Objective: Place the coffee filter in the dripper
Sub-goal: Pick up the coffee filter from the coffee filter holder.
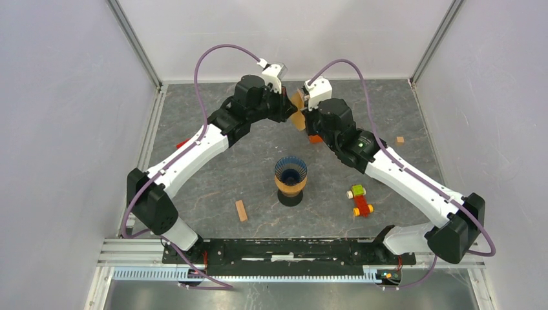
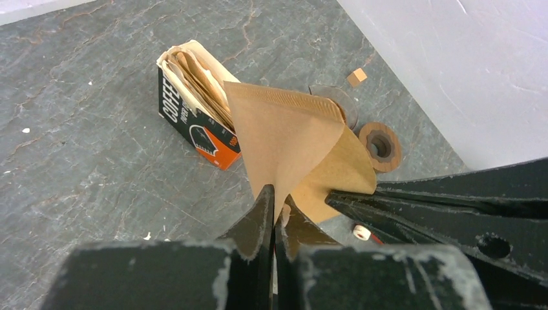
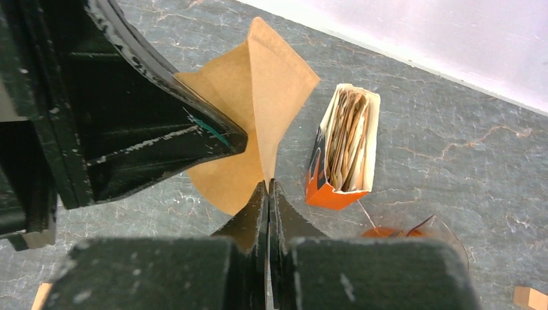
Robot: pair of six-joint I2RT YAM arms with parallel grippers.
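both pincers meet high over the worktop (image 1: 245, 174), well beyond the dripper (image 1: 291, 173) on its far side, with the coffee filter (image 1: 298, 111) held between them. the left pincer (image 2: 274, 216) is clamped tight on one edge of the brown paper. the right pincer (image 3: 268, 194) is pinched flat on another edge. the filter hangs in the air as a partly spread cone, clear of the stone surface. the open box of spare filters (image 3: 342, 148) lies on the worktop, also beyond the dripper. the dripper stands upright and alone, with nothing in its ribbed mouth.

the step in hand looks like opening the filter into a cone before carrying it over. to do that well, the two pincers should draw apart gently, only enough to round the mouth, since thin paper tears or slips under a hard pull. one pincer would then likely need to let go so the other can bring the cone's point over the dripper's centre. it should lower straight and release only once the paper sits against the ribs. a tilted drop could leave it folded across the rim.
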